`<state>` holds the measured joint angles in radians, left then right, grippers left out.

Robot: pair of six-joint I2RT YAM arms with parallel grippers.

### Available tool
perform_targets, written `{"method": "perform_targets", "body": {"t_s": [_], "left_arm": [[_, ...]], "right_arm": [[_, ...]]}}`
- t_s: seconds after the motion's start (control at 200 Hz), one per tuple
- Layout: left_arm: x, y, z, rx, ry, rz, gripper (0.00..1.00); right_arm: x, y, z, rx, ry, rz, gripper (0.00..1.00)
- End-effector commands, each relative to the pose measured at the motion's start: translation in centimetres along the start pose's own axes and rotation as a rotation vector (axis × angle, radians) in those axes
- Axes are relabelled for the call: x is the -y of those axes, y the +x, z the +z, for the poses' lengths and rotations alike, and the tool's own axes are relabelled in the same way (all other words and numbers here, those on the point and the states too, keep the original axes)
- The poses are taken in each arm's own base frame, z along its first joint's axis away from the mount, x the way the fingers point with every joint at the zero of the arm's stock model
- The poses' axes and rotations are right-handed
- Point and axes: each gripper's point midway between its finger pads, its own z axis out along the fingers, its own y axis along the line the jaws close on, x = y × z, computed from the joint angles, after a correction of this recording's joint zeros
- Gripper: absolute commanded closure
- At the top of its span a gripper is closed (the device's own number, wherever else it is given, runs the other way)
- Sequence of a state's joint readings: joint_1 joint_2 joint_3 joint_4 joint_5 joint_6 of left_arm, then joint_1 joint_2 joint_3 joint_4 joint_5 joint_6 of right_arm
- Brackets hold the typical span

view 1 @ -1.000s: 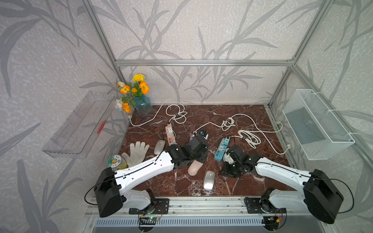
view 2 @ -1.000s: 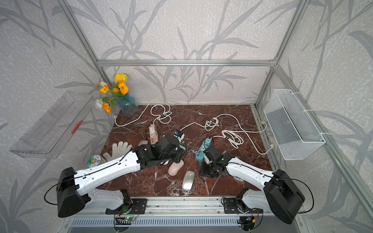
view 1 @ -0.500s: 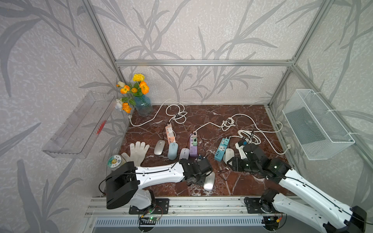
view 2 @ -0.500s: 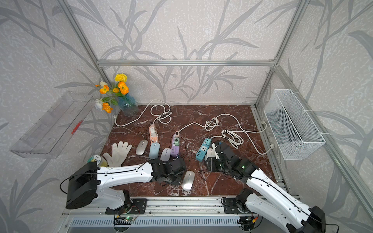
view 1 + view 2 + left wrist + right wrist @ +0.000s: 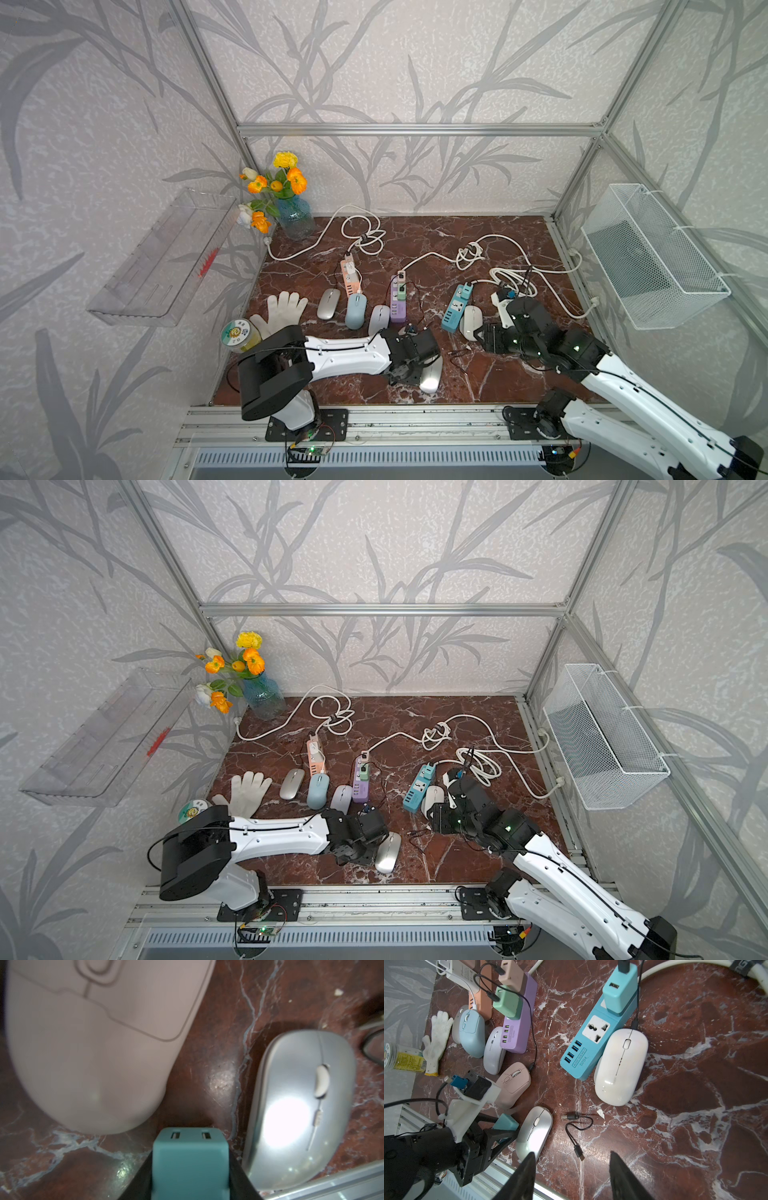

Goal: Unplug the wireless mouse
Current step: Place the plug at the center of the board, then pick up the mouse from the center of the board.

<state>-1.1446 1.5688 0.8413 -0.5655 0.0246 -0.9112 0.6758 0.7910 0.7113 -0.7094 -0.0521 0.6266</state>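
teal plastic charger block (image 5: 190, 1165) pinched, flat silver wireless mouse (image 5: 534, 1132) lying free

my left gripper (image 5: 506, 1129) is closed on the block, low and just beside the mouse at the red marble table's (image 5: 695, 1105) front edge, i think to keep clear of it. the short black usb cable (image 5: 578, 1126) lies loose nearby, joined to nothing, so i judge the mouse unplugged. my left arm stretches flat along the front; my right gripper (image 5: 571, 1167) hangs over the cable, jaws wide, empty.

Left gripper (image 5: 506, 1126), teal block (image 5: 190, 1163) in its jaws, withdrawn from the purple strip (image 5: 397, 307) to beside the front silver mouse (image 5: 430, 374). Right arm (image 5: 623, 386) swung outward to the right; right gripper (image 5: 571, 1167) jaws now stand wider apart.
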Motion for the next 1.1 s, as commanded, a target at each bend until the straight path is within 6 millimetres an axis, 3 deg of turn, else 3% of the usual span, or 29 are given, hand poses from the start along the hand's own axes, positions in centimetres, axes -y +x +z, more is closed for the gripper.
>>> {"method": "perform_targets", "body": {"t_s": [0.0, 0.115, 0.375, 0.515, 0.655, 0.76, 0.89, 1.095], "left_arm": [[1.0, -0.4, 0.3, 0.002, 0.018, 0.033, 0.78], [1.2, -0.5, 0.1, 0.011, 0.034, 0.040, 0.56], [1.1, -0.8, -0.8, 0.031, 0.041, 0.046, 0.20], [0.6, -2.8, -4.4, 0.134, 0.005, 0.093, 0.11], [1.2, -7.0, -9.4, 0.346, -0.022, 0.194, 0.09], [3.3, -9.9, -11.3, 0.433, 0.027, 0.237, 0.11], [6.9, -12.2, -10.5, 0.416, 0.097, 0.249, 0.16], [13.4, -13.2, -7.5, 0.241, 0.193, 0.222, 0.22]], "right_arm": [[0.1, -0.5, -0.6, 0.019, 0.017, -0.004, 0.44], [0.6, -0.5, -0.6, 0.017, 0.045, -0.005, 0.43], [2.5, -0.8, -0.8, 0.027, 0.148, 0.017, 0.43], [4.0, -1.6, -1.4, 0.042, 0.225, 0.044, 0.44], [5.2, -2.9, -0.9, 0.026, 0.215, 0.108, 0.44], [6.2, -4.0, 0.0, -0.014, 0.208, 0.149, 0.45], [7.7, -5.2, 0.5, -0.052, 0.239, 0.215, 0.46], [10.4, -7.6, 0.1, 0.026, 0.192, 0.433, 0.49]]}}
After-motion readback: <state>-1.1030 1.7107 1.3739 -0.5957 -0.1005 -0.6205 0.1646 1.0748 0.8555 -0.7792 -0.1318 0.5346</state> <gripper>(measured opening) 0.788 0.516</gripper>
